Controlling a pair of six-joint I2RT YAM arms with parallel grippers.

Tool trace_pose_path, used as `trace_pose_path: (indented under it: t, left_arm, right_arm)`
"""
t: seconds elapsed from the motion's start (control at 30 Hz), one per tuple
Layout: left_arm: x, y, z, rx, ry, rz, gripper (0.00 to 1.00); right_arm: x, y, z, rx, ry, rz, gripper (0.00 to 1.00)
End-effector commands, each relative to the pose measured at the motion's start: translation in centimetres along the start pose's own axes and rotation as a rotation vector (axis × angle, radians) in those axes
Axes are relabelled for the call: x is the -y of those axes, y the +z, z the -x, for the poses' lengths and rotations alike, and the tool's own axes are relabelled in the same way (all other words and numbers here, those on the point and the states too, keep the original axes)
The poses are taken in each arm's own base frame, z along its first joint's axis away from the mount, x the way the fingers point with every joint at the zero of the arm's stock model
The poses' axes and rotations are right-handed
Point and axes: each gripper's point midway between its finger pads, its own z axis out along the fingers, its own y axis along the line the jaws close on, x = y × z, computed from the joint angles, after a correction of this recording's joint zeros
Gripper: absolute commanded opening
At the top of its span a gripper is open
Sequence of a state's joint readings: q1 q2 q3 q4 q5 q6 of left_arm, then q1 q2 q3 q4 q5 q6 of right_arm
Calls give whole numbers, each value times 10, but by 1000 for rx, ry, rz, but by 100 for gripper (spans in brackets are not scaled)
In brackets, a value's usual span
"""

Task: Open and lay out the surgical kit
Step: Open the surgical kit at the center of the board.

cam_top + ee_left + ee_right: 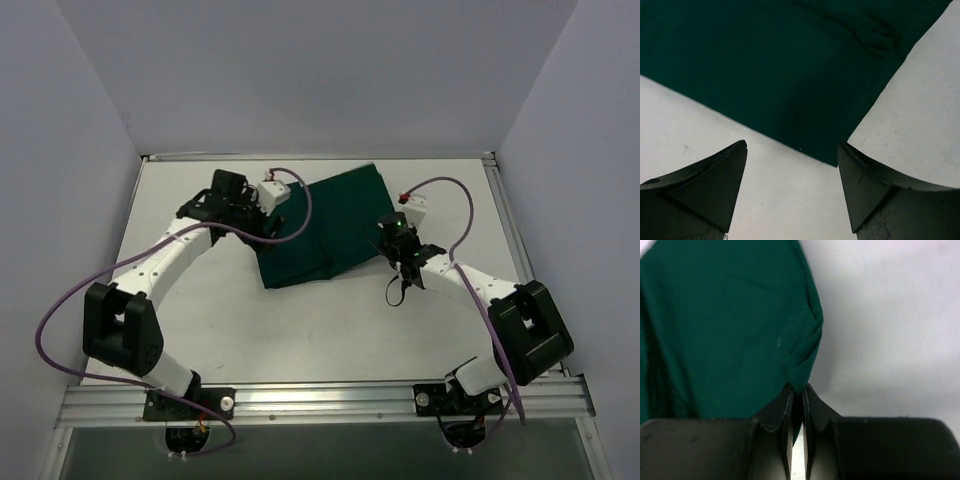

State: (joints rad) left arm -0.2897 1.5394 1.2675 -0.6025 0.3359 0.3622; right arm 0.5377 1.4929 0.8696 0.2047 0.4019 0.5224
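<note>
- While it lies largely spread out on the white flat surface (330, 330), the surgical kit's dark green cloth wrap (325, 225) sits toward the far middle, between both arms.
- Right jaws: clenched on the wrap's right corner, cloth pinched between them.
- Left jaws: spread wide and empty, with a left-side corner of the wrap just beyond their tips.

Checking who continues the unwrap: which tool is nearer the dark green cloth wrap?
Right. The right tool is pinched shut on an edge of the dark green cloth wrap; the left tool hangs open short of its corner.
</note>
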Motion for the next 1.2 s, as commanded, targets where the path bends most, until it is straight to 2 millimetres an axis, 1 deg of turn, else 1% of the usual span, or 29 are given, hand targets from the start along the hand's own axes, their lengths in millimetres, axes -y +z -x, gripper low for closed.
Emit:
trace_pose_path:
  t: [0.0, 0.03, 0.07, 0.1, 0.13, 0.17, 0.2, 0.23, 0.27, 0.3, 0.33, 0.37, 0.4, 0.47, 0.57, 0.63, 0.67, 0.73, 0.77, 0.83, 0.87, 0.93, 0.97, 1.0, 1.03, 1.07, 1.1, 1.13, 1.17]
  left_arm:
    - [21, 23, 27, -5, 179, 41, 82]
    - [41, 33, 37, -2, 239, 35, 83]
    - [50, 47, 35, -26, 266, 27, 83]
    - [59, 55, 37, -31, 287, 27, 83]
    - [75, 64, 49, -18, 316, 27, 83]
    - [83, 81, 42, -55, 322, 11, 83]
    - [90, 89, 45, -61, 330, 11, 83]
    - [102, 95, 57, -48, 342, 19, 83]
    - [108, 111, 50, -80, 348, 14, 83]
    - [114, 116, 50, -88, 352, 4, 83]
    - [119, 121, 50, -93, 355, -4, 83]
    - [128, 127, 49, -97, 368, -17, 83]
    - [131, 129, 49, -95, 372, -20, 83]
    - [138, 133, 46, -99, 384, -30, 83]
    - [134, 136, 43, -112, 385, -2, 82]
    - [129, 141, 39, -131, 387, 28, 77]
    - [127, 142, 38, -138, 386, 38, 69]
    - [125, 143, 40, -135, 378, 52, 59]
    - [125, 143, 41, -133, 373, 56, 49]
    - [125, 142, 48, -113, 368, 64, 42]
    - [125, 141, 50, -108, 369, 69, 40]
    - [125, 142, 52, -104, 372, 73, 32]
    - [125, 142, 53, -101, 371, 75, 29]
    - [124, 143, 52, -103, 372, 77, 22]
    - [124, 143, 51, -106, 372, 78, 18]
    - [122, 143, 51, -109, 372, 86, 13]
    - [121, 141, 51, -110, 369, 93, 3]
    - [120, 137, 55, -96, 363, 104, 2]
    - [117, 133, 54, -95, 359, 119, 2]
  right_arm:
    - [21, -2, -13, 6, 207, -1, 0]
    - [27, -1, -18, -1, 231, -10, 0]
    - [40, 0, -29, -20, 245, -26, 0]
    - [43, 1, -37, -35, 251, -28, 0]
    - [49, 2, -47, -54, 267, -39, 2]
    - [56, 4, -51, -64, 280, -55, 5]
    - [59, 5, -56, -79, 284, -63, 14]
    - [64, 5, -61, -90, 297, -80, 20]
    - [73, 4, -63, -98, 307, -108, 33]
    - [79, 3, -65, -99, 314, -127, 38]
    - [83, 0, -66, -97, 321, -136, 41]
    - [92, -6, -68, -91, 340, -149, 46]
    - [97, -9, -68, -81, 349, -162, 50]
    - [108, -21, -67, -57, 370, -173, 53]
    - [118, -30, -59, -21, 390, -180, 53]
    - [122, -33, -56, -18, 382, -186, 53]
    - [120, -34, -54, -17, 377, -179, 52]
    - [117, -33, -47, -11, 358, -165, 52]
    - [114, -31, -49, -23, 351, -154, 52]
    - [106, -26, -47, -27, 341, -126, 52]
    - [104, -21, -56, -65, 328, -121, 53]
    - [97, -14, -58, -86, 319, -102, 54]
    - [97, -9, -68, -119, 304, -110, 54]
    - [95, -6, -72, -134, 299, -104, 54]
    - [93, -2, -72, -138, 301, -97, 54]
    - [94, 1, -81, -160, 294, -106, 54]
    - [95, 3, -83, -164, 294, -108, 53]
    - [95, 6, -87, -171, 294, -112, 52]
    - [95, 7, -90, -175, 295, -110, 49]
